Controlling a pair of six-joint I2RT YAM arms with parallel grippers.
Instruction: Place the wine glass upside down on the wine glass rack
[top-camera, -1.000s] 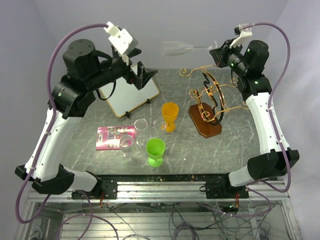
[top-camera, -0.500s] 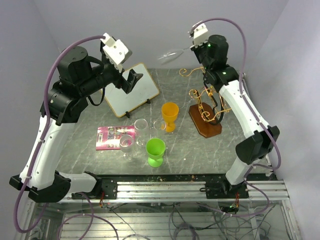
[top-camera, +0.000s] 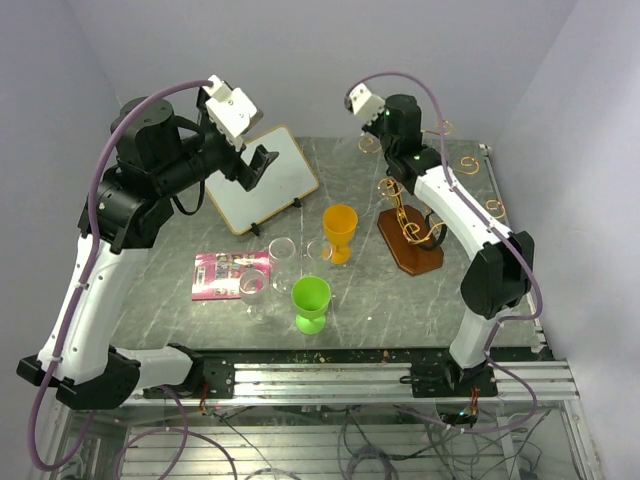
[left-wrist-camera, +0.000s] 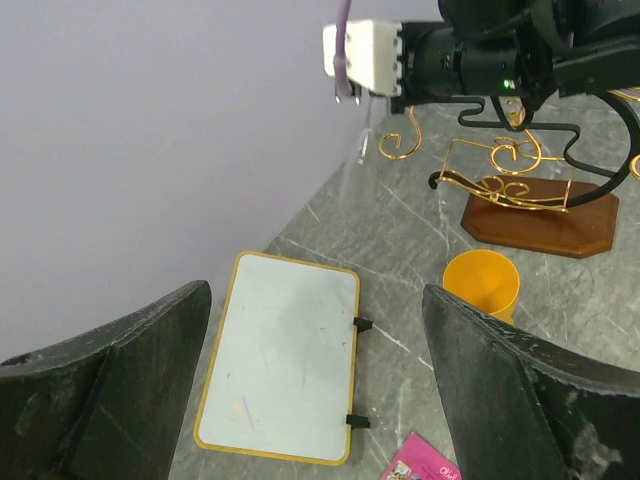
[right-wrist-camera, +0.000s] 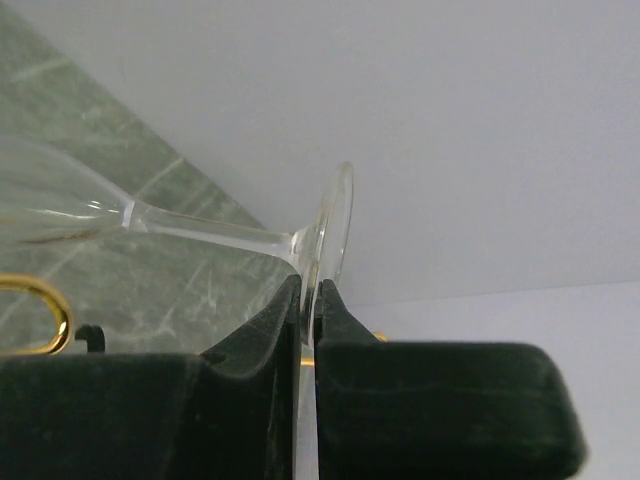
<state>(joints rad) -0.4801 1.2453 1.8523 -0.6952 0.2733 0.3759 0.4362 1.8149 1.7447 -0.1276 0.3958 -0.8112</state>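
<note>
Grey marbled table (top-camera: 470, 290) is enclosed by lilac walls (top-camera: 300, 60); rack (top-camera: 410, 235) is stood right of centre. Right arm is folded high over the far edge, right gripper (right-wrist-camera: 308, 300) clamped on the foot of the glass (right-wrist-camera: 210, 228), which is held aloft behind the rack. Left gripper (left-wrist-camera: 315, 300) is raised above the whiteboard (left-wrist-camera: 285, 370), jaws spread, empty.

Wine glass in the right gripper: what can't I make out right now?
Right wrist: the wine glass bowl runs off the left edge, rim unseen; the right gripper hides the foot's lower part.
Top external: the glass is too faint to find; the right arm covers part of the wine glass rack.
Left wrist: the bowl is a faint smear mostly against the table top; its line-up with the rack cannot be told.
</note>
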